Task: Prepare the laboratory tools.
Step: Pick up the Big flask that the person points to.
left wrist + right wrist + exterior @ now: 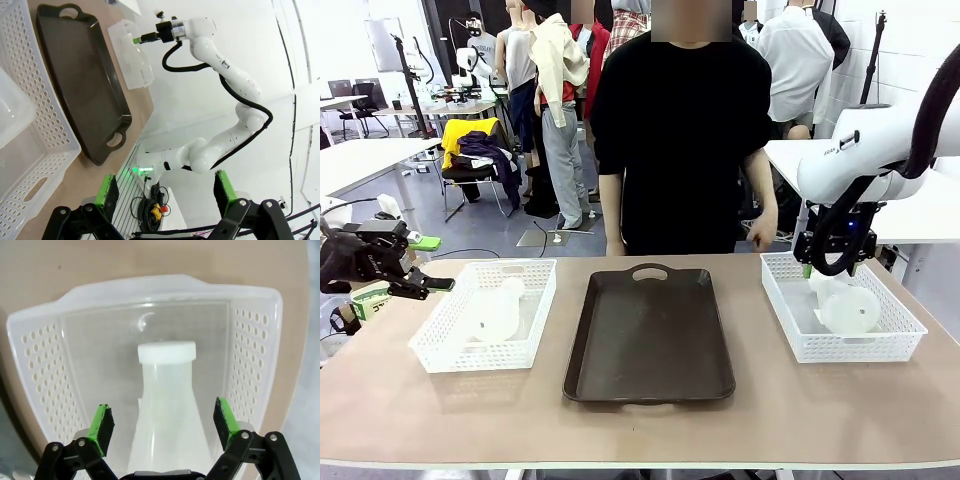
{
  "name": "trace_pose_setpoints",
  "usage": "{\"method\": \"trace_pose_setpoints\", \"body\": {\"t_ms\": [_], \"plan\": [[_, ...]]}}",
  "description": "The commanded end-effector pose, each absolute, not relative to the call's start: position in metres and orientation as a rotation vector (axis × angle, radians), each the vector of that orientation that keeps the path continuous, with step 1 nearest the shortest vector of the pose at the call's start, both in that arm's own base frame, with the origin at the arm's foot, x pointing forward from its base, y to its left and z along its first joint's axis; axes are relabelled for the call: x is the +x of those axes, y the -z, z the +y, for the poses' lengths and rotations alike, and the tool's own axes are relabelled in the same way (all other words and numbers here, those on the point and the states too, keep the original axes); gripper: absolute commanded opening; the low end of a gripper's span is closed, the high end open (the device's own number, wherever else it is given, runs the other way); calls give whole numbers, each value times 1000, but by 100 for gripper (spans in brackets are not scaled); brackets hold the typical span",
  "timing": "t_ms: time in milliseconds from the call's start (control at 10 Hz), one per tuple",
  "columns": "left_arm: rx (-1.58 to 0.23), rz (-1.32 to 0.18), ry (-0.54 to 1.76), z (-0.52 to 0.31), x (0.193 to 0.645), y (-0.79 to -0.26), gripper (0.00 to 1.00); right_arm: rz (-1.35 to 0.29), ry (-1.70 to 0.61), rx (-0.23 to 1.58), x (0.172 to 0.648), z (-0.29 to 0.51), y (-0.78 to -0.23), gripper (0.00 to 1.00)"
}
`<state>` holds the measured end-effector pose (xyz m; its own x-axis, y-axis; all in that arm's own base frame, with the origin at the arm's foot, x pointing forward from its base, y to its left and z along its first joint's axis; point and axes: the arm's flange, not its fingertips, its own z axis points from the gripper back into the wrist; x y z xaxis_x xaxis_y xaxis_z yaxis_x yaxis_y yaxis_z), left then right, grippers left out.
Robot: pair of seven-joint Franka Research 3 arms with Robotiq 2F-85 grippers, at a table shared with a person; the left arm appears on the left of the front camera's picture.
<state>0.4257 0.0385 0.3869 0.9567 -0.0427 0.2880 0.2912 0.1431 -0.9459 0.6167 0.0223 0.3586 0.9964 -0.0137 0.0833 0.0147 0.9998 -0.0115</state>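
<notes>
Front view: the tan tabletop (420, 420) carries a dark brown tray (650, 345) in the middle, with a white mesh left basket (470, 360) and right basket (840, 352) on either side. Each basket holds a frosted, translucent white conical flask lying on its side: the left flask (498, 316), and the right flask (850, 310) with its wide round base towards the robot. The right pincer (165, 422) hangs open over the right flask, green pads flanking its body without touching. The left pincer (166, 192) stands open beside the left basket.
</notes>
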Motion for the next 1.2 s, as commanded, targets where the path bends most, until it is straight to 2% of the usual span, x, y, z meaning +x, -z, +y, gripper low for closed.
{"method": "trace_pose_setpoints", "body": {"t_ms": [0, 700, 1100], "plan": [[-1397, -210, 247, 40, 425, -388, 100, -94, 56, -32, 630, 29, -351, 100], [-1397, -210, 247, 40, 425, -388, 100, -53, 86, -62, 640, 22, -331, 98], [-1397, -210, 247, 40, 425, -388, 100, -34, 93, -82, 638, 23, -325, 28]]}}
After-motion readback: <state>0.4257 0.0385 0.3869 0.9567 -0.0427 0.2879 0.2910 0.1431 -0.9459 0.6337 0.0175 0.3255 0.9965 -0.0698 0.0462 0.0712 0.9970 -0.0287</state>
